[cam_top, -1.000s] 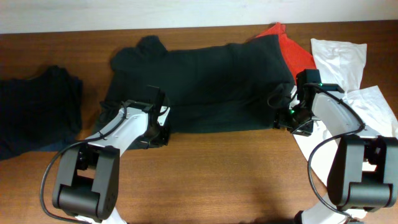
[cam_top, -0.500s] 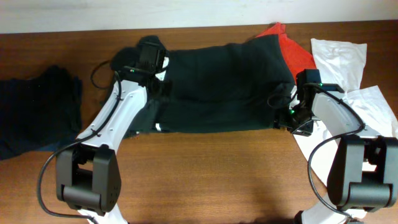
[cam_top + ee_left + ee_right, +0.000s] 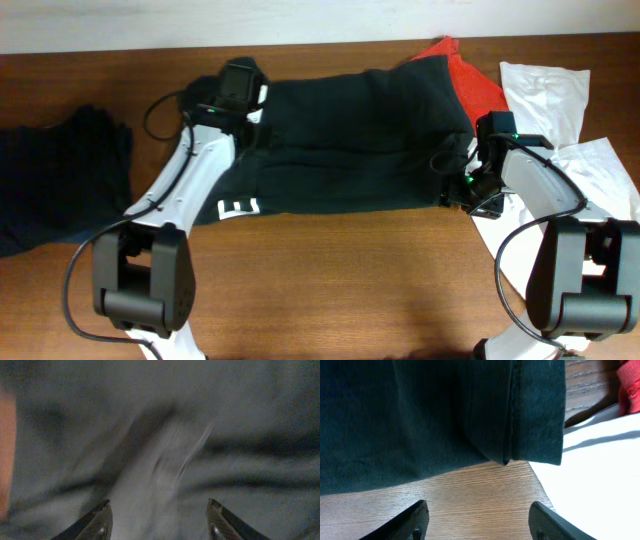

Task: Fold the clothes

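The large black T-shirt (image 3: pixel 350 140) lies spread across the middle of the table, with a white block letter (image 3: pixel 236 208) showing at its near left corner. My left gripper (image 3: pixel 252 122) hovers over the shirt's far left part. In the left wrist view the left gripper (image 3: pixel 160 522) is open, with blurred dark fabric (image 3: pixel 165 435) below and nothing clamped. My right gripper (image 3: pixel 458 185) sits at the shirt's near right corner. The right wrist view shows the right gripper (image 3: pixel 480 520) open over bare wood, just short of the shirt's hem (image 3: pixel 512 425).
A dark shirt (image 3: pixel 60 175) lies at the left end of the table. An orange-red shirt (image 3: pixel 470 80) pokes out from under the black one at the back right. White shirts (image 3: pixel 545 95) (image 3: pixel 600 180) lie at the right, next to the right arm.
My left arm swung from the shirt's near left edge to its far left side, carrying fabric over, then opened. A white letter now shows at the near left. The right arm stayed still.
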You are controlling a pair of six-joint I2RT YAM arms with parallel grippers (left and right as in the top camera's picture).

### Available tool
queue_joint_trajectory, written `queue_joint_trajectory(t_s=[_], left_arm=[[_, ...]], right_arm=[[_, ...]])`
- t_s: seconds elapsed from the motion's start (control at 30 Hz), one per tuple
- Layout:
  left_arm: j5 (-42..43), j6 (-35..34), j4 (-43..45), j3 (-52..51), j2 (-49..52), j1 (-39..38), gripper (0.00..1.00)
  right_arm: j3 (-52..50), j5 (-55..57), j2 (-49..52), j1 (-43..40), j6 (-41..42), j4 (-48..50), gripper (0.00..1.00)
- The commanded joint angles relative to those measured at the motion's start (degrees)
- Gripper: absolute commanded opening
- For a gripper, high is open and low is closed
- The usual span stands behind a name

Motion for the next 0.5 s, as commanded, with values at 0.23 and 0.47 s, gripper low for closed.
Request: queue_joint_trajectory(t_s=[0.23, 0.47], left_arm=[[1.31, -12.33, -17.59, -2.86, -1.51, 16.33, 0.53], [-0.79, -12.37, -12.31, -12.37, -1.51, 19.98, 0.64]], right_arm=[[0.2, -0.09, 0.26, -0.37, 0.2, -1.75, 0.68], [0.2, -0.04, 0.26, -0.37, 0.17, -2.78, 0.68]])
